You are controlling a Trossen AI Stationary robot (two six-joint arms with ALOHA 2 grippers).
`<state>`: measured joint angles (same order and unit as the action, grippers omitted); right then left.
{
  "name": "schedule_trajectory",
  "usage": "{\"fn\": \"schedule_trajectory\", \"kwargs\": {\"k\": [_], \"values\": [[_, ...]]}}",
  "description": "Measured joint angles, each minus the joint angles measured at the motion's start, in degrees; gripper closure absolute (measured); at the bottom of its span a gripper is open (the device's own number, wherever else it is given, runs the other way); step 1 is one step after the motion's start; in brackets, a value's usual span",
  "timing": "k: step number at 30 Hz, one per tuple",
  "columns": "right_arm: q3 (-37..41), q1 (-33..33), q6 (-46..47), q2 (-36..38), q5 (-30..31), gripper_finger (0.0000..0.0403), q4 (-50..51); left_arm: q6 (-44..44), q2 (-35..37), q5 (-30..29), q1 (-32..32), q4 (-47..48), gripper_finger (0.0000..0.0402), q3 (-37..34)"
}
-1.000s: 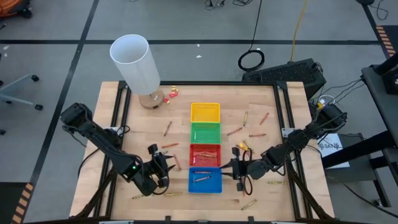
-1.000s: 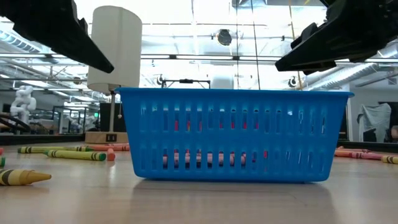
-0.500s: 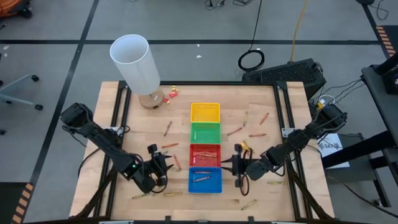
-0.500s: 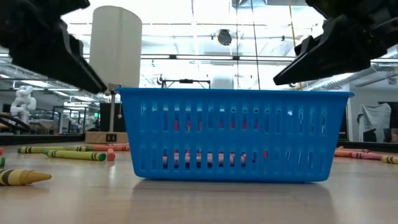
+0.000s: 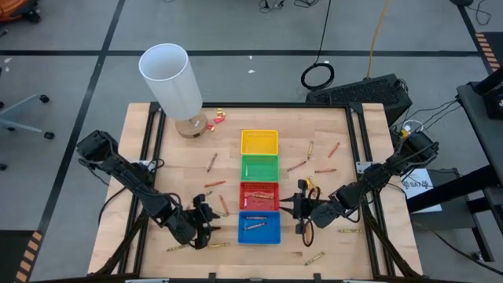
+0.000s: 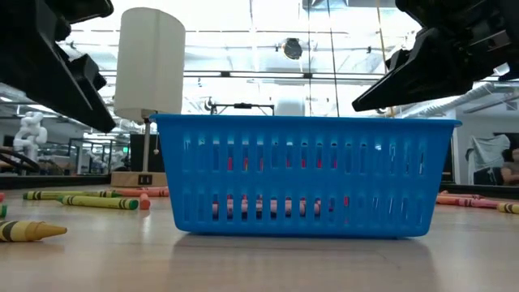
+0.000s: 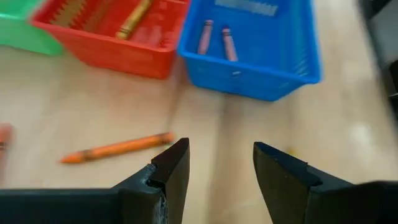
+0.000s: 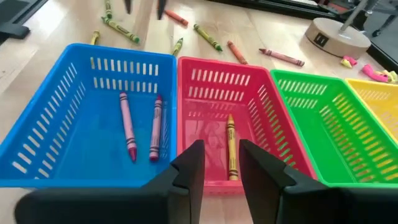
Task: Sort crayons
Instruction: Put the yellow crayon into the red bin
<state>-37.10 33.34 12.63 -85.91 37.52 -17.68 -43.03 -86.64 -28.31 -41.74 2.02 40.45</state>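
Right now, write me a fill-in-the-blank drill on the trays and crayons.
1. The blue tray holds ____ crayons.
2. The one crayon in the red tray is ____ in colour.
3. The green tray sits between the red tray and the ____ tray.
4. The empty left pincer hovers near an ____ crayon lying on the table.

Missing words: two; yellow; yellow; orange

Crayons (image 5: 300,166): thin short sticks in red, orange and olive-yellow, lying flat and scattered over the table (image 5: 338,134). Two pinkish ones lie side by side in the blue tray (image 8: 43,143); one yellow one in the red tray (image 8: 273,134).
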Motion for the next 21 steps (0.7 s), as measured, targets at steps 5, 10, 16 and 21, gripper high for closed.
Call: {"fn": "schedule_trajectory", "kwargs": {"k": [5,10,16,21], "values": [[0.0,0.1,0.5,0.0,-0.1,0.0316,0.0,0.0,-2.4,1.2,-2.1,-8.4,0.0224,0.0],[0.0,0.1,1.7,0.0,-0.2,0.0316,-0.2,0.0,-5.6,1.2,-5.4,-13.5,0.0224,1.1],[0.0,0.1,1.6,0.0,-0.1,0.0316,-0.8,1.5,-10.1,-0.4,-9.3,-13.7,0.0224,4.7],[0.0,0.1,1.3,0.0,-0.1,0.0316,-0.9,3.0,-13.3,-5.5,-10.7,-13.1,0.0224,6.0]]}}
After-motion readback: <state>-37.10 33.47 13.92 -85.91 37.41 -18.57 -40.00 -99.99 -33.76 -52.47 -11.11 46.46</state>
